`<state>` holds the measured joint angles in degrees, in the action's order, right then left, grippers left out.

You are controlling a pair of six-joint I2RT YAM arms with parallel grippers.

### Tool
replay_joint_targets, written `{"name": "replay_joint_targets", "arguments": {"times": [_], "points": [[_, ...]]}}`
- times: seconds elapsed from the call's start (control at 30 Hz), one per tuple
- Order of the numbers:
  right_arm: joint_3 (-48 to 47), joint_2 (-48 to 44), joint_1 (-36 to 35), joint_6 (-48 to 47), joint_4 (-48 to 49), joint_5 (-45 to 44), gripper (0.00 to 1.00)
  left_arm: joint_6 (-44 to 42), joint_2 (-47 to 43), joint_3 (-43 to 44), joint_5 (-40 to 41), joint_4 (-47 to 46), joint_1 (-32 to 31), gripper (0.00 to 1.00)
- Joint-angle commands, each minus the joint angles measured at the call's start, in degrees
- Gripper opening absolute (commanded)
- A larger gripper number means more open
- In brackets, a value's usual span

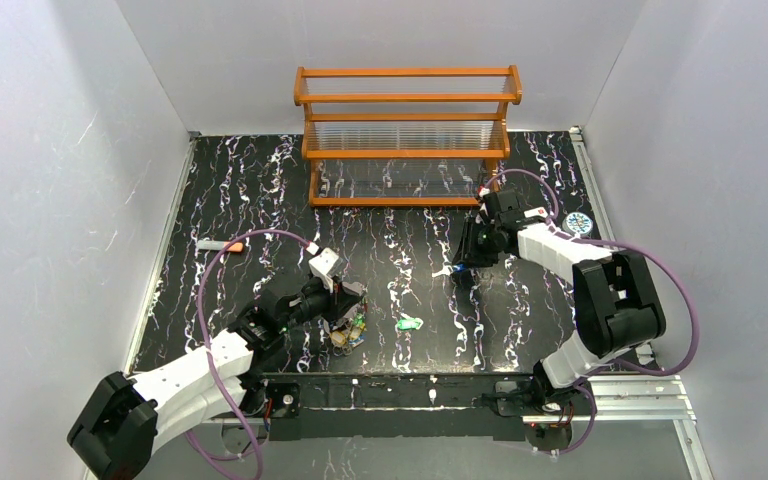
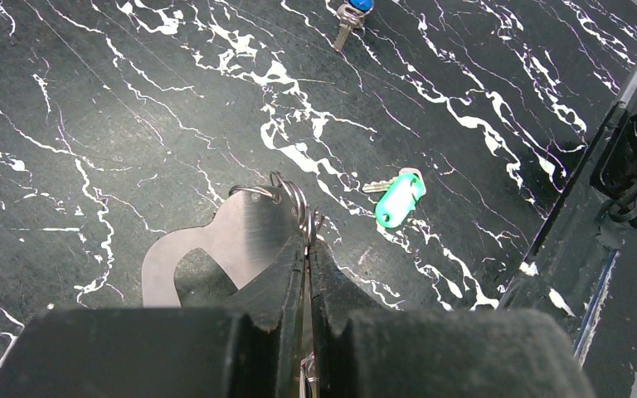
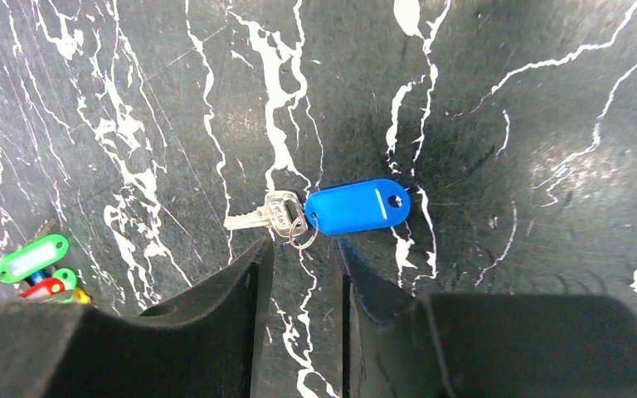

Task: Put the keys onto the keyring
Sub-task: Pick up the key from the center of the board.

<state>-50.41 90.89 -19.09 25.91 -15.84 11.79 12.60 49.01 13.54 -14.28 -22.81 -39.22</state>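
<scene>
Left wrist view: the left tool (image 2: 307, 249) is pinched shut on the thin wire keyring (image 2: 292, 196), which juts from its tips toward 12 o'clock above the counter (image 2: 91, 124). A green-tagged key (image 2: 400, 199) lies loose at 2 o'clock. In the right wrist view, the right tool (image 3: 303, 265) stands narrowly parted, with the blue-tagged key (image 3: 355, 206) flat on the counter at 12 o'clock of its tips.

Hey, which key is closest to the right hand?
The blue-tagged key, lying flat just ahead of the right hand. The lone green-tagged key sits mid-table; the other keys bunch by the left hand.
</scene>
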Motion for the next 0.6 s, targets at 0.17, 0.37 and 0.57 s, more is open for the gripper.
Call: {"name": "replay_joint_targets", "arguments": {"times": [0.17,0.37,0.57], "points": [[-3.3,-0.2,0.2,-2.7,-3.6,1.0,0.40,-0.2,0.2,0.7,-1.1,-2.3,-0.2,0.00],[-2.1,1.8,0.2,0.5,-4.0,1.0,0.38,0.2,0.2,0.4,-1.0,-2.8,-0.2,0.00],[-2.1,4.2,0.3,2.3,-1.4,3.1,0.37,0.2,0.2,0.3,-1.3,-2.9,-0.2,0.00]]}}
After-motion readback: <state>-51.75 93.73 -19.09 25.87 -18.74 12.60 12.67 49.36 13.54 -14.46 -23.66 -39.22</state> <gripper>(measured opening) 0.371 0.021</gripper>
